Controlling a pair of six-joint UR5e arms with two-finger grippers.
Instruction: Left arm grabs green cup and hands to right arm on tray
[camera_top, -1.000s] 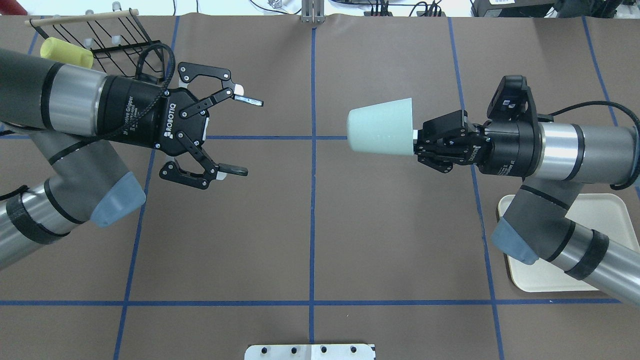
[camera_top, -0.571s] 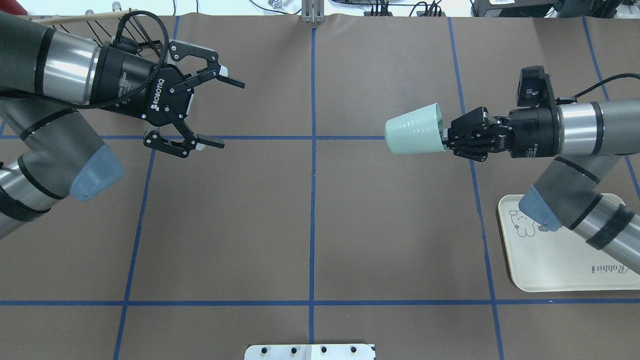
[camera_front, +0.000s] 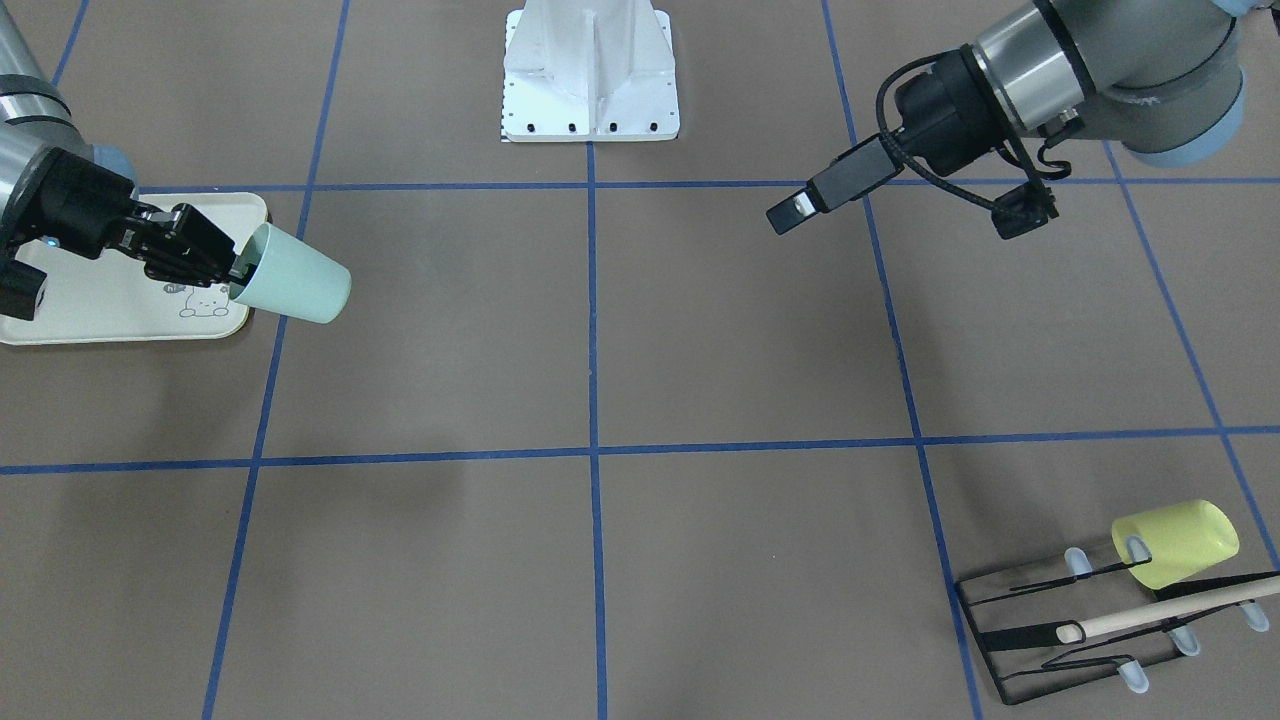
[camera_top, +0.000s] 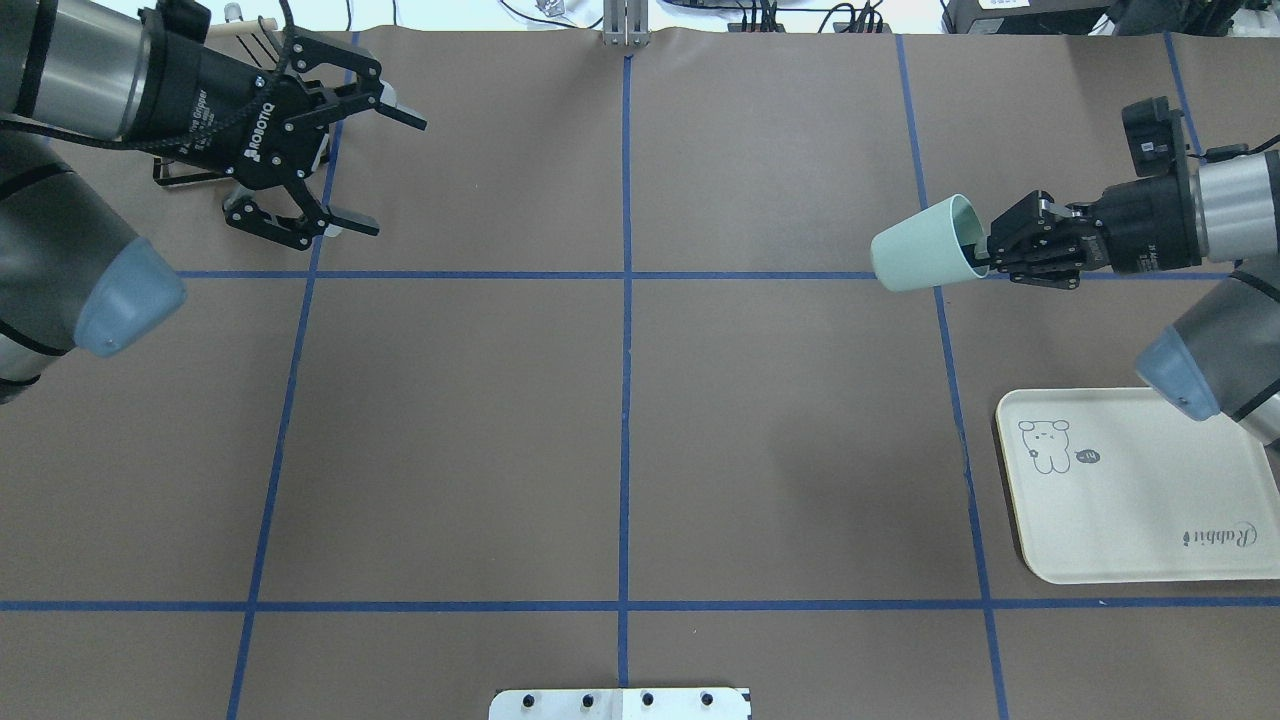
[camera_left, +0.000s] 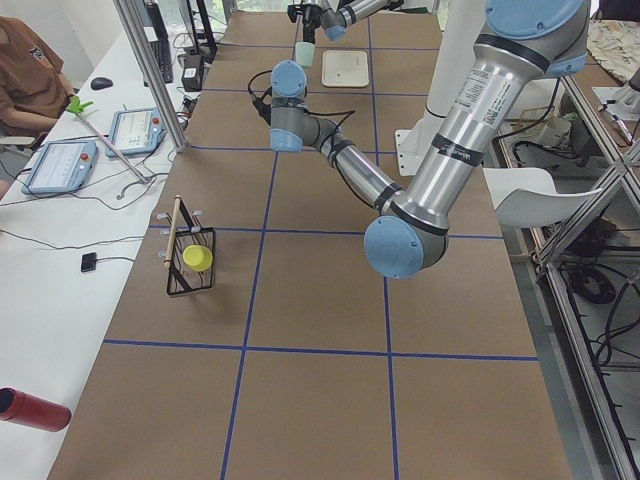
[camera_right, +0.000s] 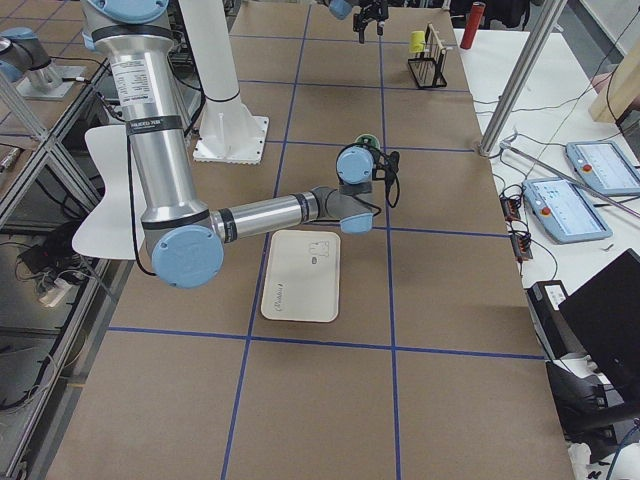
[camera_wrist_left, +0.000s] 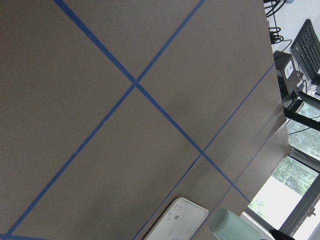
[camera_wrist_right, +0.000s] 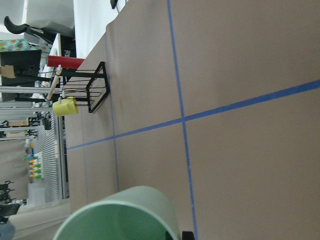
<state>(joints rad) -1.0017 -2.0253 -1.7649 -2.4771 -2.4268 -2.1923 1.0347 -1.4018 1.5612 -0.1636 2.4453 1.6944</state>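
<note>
The pale green cup (camera_top: 925, 245) hangs tilted above the table, mouth toward my right gripper (camera_top: 978, 256), which is shut on its rim. It also shows in the front view (camera_front: 295, 283) and the right wrist view (camera_wrist_right: 125, 215). The cream tray (camera_top: 1130, 520) with the rabbit drawing lies flat, nearer the robot than the cup, and holds nothing; in the front view the cup sits by the tray's (camera_front: 100, 310) corner. My left gripper (camera_top: 395, 177) is open and empty at the far left, away from the cup.
A black wire rack (camera_front: 1080, 620) with a wooden rod holds a pale yellow cup (camera_front: 1180, 540) at the far left corner. A white base plate (camera_front: 590, 70) stands at the robot's side. Blue tape lines cross the brown table.
My right gripper has pulled back to the right with the green cup, tilting it, and its arm has uncovered the tray. My left gripper, still open, has withdrawn to the far left.
</note>
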